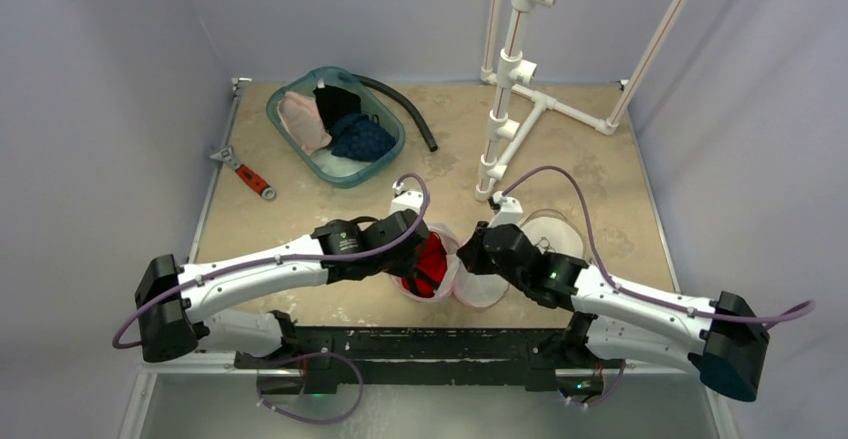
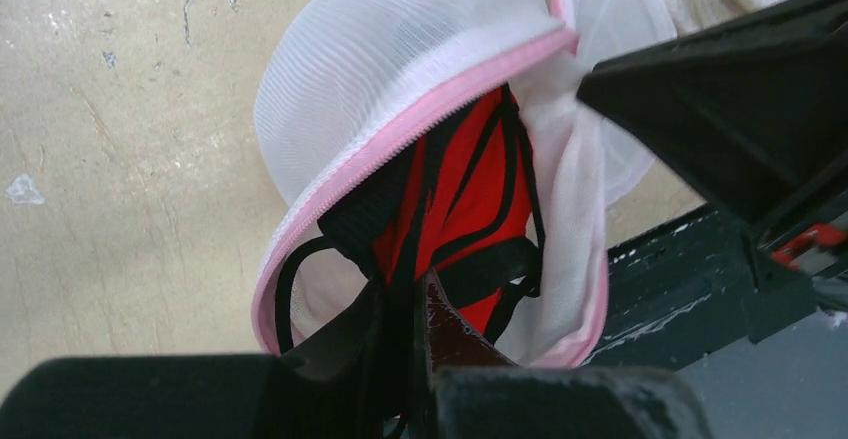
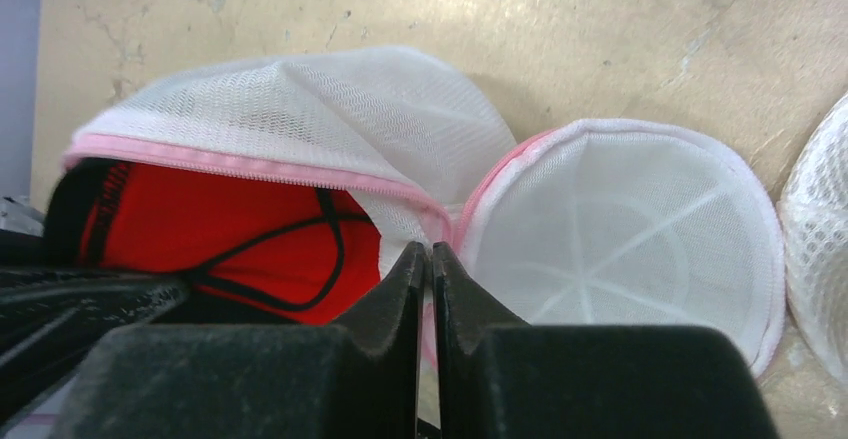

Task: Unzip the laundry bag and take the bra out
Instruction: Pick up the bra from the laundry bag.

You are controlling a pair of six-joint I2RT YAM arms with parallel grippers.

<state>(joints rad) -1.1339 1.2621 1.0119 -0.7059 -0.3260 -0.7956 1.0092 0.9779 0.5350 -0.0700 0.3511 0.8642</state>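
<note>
The white mesh laundry bag (image 1: pixel 470 284) with pink zipper trim lies open at the table's near edge, its two round halves spread apart. It also shows in the left wrist view (image 2: pixel 400 49) and the right wrist view (image 3: pixel 330 119). The red bra with black straps (image 1: pixel 431 262) sits inside the left half (image 2: pixel 480 189) (image 3: pixel 220 229). My left gripper (image 2: pixel 418 294) is shut on the bra's black strap at the bag's mouth. My right gripper (image 3: pixel 428 251) is shut on the pink trim where the two halves join.
A teal basket (image 1: pixel 385 159) with several garments stands at the back left. A black hose (image 1: pixel 405 109) lies beside it. An orange-handled wrench (image 1: pixel 245 172) lies at the left edge. A white pipe frame (image 1: pixel 505 109) rises behind. Another white mesh bag (image 1: pixel 560 234) lies under the right arm.
</note>
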